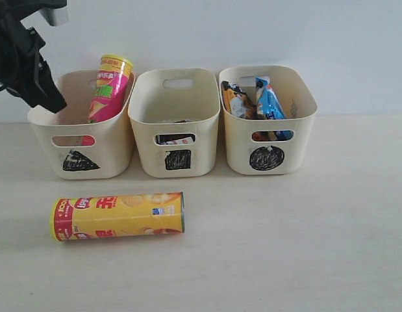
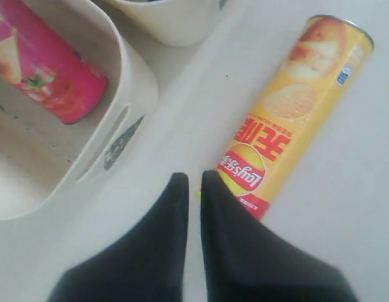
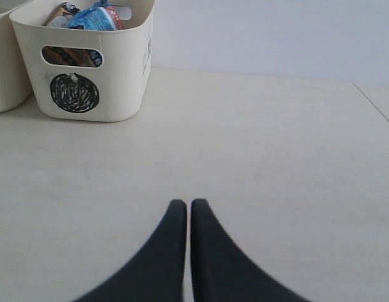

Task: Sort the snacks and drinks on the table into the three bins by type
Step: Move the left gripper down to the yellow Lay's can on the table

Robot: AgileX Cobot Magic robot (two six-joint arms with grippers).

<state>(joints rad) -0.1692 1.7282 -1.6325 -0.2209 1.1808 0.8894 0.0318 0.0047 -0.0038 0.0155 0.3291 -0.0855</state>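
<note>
While left end effector (image 2: 194, 180) and right end effector (image 3: 183, 204) are closed, empty, yellow-red tube (image 1: 118, 216) fronts triangle bin (image 1: 113, 153).

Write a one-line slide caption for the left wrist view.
Shut left hand above the table, near the lying yellow-red chip tube; the pink tube sits in the triangle bin.

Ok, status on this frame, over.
Left gripper, right gripper shut, empty. Yellow-red Lay's chip tube lying on pale beige table, unbinned. Nothing blocking it.
</note>
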